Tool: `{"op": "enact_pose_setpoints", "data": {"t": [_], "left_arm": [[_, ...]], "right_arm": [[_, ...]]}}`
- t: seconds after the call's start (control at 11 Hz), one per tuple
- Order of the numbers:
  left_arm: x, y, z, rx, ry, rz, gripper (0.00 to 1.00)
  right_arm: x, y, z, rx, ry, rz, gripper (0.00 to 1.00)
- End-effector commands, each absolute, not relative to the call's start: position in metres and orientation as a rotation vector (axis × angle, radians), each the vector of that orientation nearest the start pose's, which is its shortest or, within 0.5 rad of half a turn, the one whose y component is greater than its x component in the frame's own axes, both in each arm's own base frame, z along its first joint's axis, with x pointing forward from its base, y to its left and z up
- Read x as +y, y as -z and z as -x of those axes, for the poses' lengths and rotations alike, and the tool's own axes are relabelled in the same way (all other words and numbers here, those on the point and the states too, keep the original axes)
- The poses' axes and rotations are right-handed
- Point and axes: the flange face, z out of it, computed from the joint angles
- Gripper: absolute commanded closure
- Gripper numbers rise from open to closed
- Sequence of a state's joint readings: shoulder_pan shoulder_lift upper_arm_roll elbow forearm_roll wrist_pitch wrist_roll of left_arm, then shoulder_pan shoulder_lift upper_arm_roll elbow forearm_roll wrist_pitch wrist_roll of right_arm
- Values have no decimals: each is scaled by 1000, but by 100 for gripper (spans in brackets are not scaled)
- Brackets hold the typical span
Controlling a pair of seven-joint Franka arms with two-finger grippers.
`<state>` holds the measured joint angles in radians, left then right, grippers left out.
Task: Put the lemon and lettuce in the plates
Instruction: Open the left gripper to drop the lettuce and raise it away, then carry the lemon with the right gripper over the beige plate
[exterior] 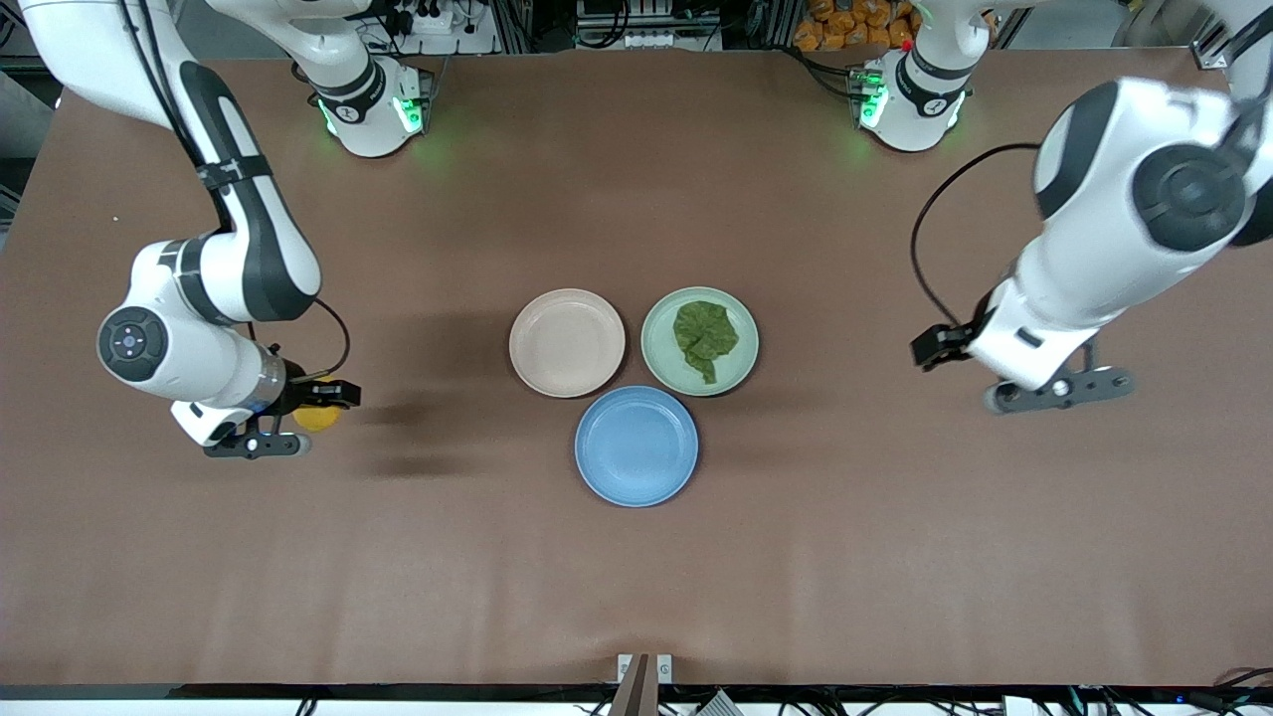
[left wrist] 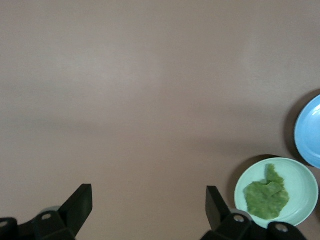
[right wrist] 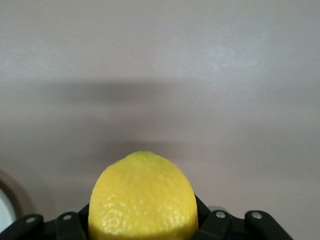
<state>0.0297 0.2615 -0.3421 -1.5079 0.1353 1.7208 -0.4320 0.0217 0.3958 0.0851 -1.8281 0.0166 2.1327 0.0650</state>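
While left pincer gapes, right pincer clamps lemon above table.

The lemon sits mostly hidden, seemingly under the right hand.

table: matt brown covering, smooth, like paper or cloth
lemon: yellow rind, finely pitted, faint sheen
lettuce: crinkled dark green leaf, dull
pink plate: smooth, matt, plastic-looking
green plate: smooth, pale, soft sheen
blue plate: smooth, satin, ringed rim
arms: glossy white shells, black joints
left gripper: matt black plastic fingers
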Motion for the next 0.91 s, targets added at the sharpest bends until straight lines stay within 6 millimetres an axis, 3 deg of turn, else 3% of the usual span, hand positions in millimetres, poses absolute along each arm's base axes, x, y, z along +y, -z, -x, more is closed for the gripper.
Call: {"op": "enact_pose_setpoints", "data": {"t": [0.0,0.18,0.36,0.64,0.82], "left_arm": [[-115,-558,-599,-99,-53,3050,0],[-96,-577,-587,-88,-76,3061,0],[-95,-585,-584,-82,-57,3063,0],[-100,-605,-573,-44,-6,3064,0],[-90,-624,-564,-76,42,3061,0]], "right_arm": [[101,-322,-625,-75,-145,3099,55],[124,-323,-622,-4,-144,3105,55],[145,-320,-618,82,-154,3110,55],[194,-324,-609,181,-140,3113,55],[228,-326,-598,193,-136,3116,55]]}}
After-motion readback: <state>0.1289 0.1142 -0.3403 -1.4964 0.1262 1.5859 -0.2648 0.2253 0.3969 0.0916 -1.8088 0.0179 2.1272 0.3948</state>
